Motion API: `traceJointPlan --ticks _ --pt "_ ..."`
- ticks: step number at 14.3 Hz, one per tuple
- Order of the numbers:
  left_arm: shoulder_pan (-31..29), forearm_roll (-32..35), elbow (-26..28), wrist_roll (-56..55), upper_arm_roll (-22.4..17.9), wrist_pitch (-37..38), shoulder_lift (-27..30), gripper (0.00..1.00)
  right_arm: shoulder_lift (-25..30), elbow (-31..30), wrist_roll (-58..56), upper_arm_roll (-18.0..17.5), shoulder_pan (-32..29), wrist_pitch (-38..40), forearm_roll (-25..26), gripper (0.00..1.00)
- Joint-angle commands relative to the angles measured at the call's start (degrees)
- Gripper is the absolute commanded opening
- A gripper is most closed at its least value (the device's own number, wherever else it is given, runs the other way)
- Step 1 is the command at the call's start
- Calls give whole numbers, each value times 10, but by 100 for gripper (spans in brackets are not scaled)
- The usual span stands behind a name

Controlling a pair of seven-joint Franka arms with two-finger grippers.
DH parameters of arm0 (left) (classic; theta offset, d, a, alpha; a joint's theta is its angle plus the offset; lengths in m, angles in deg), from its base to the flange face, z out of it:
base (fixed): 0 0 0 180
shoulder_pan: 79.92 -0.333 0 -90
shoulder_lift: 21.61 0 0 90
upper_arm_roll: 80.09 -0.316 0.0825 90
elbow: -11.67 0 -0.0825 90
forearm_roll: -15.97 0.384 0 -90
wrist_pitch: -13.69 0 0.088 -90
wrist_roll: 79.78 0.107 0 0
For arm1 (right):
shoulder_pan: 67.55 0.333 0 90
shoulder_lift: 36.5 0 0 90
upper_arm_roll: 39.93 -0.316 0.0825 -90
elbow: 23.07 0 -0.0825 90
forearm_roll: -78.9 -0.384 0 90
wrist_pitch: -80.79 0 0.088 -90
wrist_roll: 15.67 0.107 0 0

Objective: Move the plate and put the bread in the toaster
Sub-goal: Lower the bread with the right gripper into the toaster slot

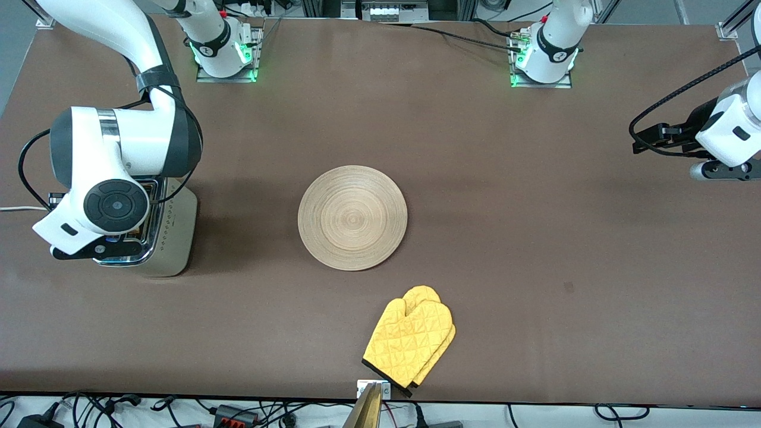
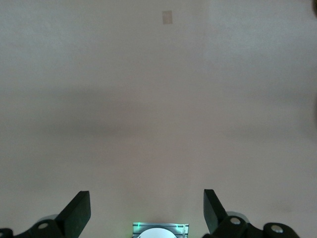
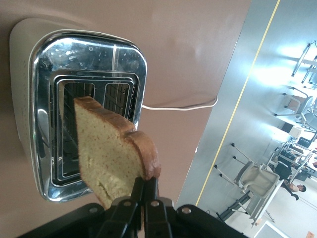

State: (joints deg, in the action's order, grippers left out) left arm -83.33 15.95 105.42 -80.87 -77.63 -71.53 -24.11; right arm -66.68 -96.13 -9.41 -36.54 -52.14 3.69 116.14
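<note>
Holding the bread [image 3: 111, 153] edge-up in the right tool [image 3: 144, 198], we sit directly over the toaster [image 1: 172, 238] at the right arm's end of the bench [image 1: 535, 238]. Fingers are pinched tight on the crust edge of the slice. The slice is squarish, pale brown with a fine porous crumb and a dark brown crust rim; its flat face runs along the slots' long axis, its free edge pointing down at the slots. In the right wrist view it overlaps the slot opening, but we cannot tell whether it touches the toaster.

Toaster is boxy: matte cream-beige sides, shiny chrome top, two dark slots with wire guides inside, white cord [image 3: 178, 106] trailing off across the bench. In the front view the right arm's wrist hides most of its top.

The plate [image 1: 352, 217] lies flat mid-bench, well apart from the toaster. It is round, light wood, with fine concentric ring grooves.

A yellow quilted oven mitt [image 1: 410, 342] lies nearer the front camera than the plate, close to the bench edge, thumb end pointing toward the plate.

The left tool [image 2: 147, 210] waits over bare brown bench at the left arm's end, fingers spread wide, nothing between them.
</note>
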Motion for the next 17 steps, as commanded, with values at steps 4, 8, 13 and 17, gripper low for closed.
traceJointPlan --ticks 4,8,13,17 --pt "9 19 -55 13 0 15 -28 100 1 -11 9 -3 -2 -3 9 0" --pt "7 13 -87 13 2 54 -27 100 -6 -15 14 -4 -2 -5 7 0" --pt "8 6 -93 17 2 42 -28 100 -7 -15 15 -4 -10 -26 0 0" --pt "7 5 -91 15 2 34 -22 100 -8 -16 17 -4 -11 -32 -2 0"
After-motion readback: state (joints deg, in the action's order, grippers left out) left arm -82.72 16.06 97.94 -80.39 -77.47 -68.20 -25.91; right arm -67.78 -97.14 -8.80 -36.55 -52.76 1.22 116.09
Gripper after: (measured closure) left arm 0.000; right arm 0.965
